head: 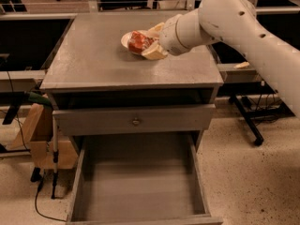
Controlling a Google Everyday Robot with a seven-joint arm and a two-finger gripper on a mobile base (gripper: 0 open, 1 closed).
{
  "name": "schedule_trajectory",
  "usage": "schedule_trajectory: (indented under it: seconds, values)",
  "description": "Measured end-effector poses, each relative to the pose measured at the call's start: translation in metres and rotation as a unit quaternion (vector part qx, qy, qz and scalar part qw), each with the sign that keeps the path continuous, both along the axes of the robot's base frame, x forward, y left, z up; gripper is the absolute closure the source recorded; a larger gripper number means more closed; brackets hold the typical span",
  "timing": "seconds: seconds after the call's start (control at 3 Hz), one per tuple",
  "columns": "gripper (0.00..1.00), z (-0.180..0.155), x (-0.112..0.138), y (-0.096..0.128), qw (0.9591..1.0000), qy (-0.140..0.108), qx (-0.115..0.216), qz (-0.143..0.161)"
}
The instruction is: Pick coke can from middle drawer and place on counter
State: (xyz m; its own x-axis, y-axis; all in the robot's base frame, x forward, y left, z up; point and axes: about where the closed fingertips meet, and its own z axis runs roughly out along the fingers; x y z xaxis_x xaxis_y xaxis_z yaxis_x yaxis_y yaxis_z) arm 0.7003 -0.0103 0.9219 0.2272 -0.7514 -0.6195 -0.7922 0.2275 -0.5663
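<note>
The coke can (138,42), red with white lettering, lies tilted between the cream fingers (155,52) of my gripper (149,41). The gripper is opening around it, over the rear middle of the grey counter (93,60). The can sits just in front of a white bowl (125,37) and overlaps its rim; I cannot tell whether it touches the counter. The middle drawer (138,182) is pulled open below, and its bare floor holds nothing.
A closed grey drawer front with a round knob (136,122) sits above the open drawer. A wooden item (44,139) and cables stand at the cabinet's left. A dark desk leg (246,118) stands at the right. My white arm (234,18) reaches in from the right.
</note>
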Motion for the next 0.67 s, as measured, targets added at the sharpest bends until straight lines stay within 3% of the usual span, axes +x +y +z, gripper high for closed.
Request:
schedule_trajectory:
  seconds: [0.67]
  values:
    - [0.11,-0.042,0.013,0.008,0.9962,0.060,-0.027,0.057]
